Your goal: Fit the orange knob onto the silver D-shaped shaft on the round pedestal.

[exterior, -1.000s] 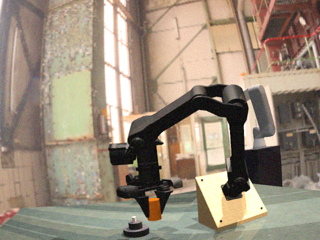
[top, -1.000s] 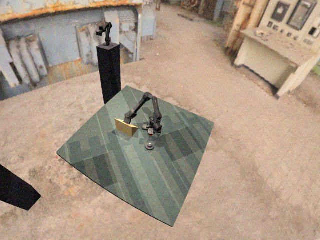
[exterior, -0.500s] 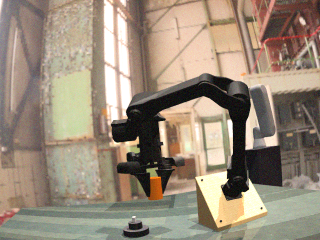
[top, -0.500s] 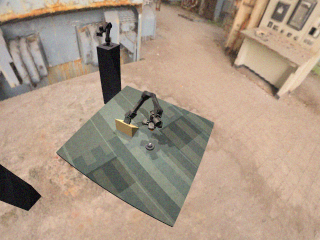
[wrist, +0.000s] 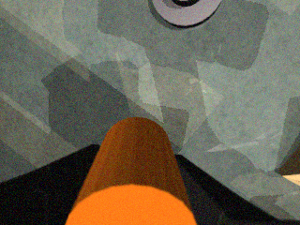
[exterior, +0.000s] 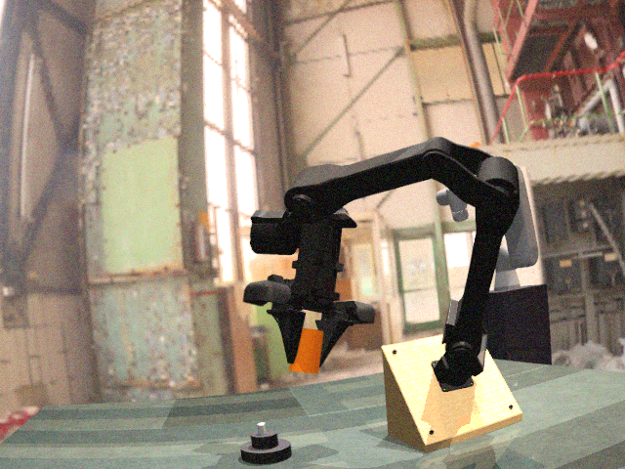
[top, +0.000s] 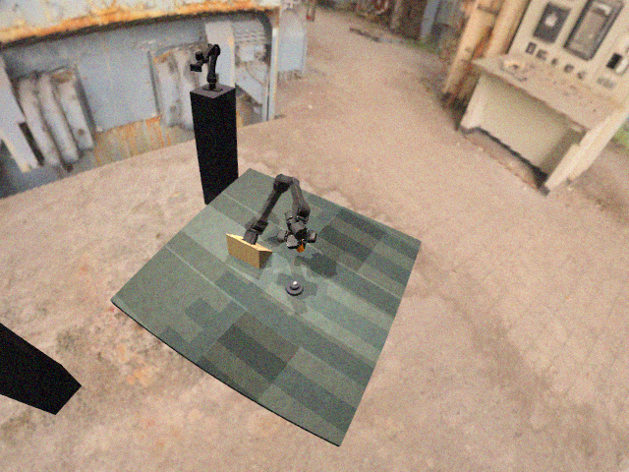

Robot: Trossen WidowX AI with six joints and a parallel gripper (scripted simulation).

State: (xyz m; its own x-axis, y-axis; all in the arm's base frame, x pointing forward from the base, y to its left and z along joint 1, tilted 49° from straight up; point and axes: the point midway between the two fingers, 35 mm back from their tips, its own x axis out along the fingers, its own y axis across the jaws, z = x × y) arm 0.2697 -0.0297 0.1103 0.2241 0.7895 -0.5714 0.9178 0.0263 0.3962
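Observation:
The orange knob (top: 301, 249) (exterior: 309, 348) (wrist: 131, 206) is held well above the table, tilted slightly in the exterior view. My gripper (exterior: 306, 361) (wrist: 136, 157) is shut on the knob, one black finger on each side, and points down. The dark round pedestal (top: 293, 291) (exterior: 265, 454) (wrist: 185, 16) stands on the table, lower than the knob and left of it in the exterior view. Its silver shaft (top: 294, 282) (exterior: 261, 428) points up and is bare. In the wrist view the pedestal is cut off at the top edge. The knob's hole and its flat side are hidden.
The arm stands on a wooden wedge block (top: 245, 252) (exterior: 403, 399) on the green patterned table (top: 314, 376) (exterior: 343, 404). A black pillar (top: 215, 142) with a second small arm (top: 212, 63) stands behind the table's far corner.

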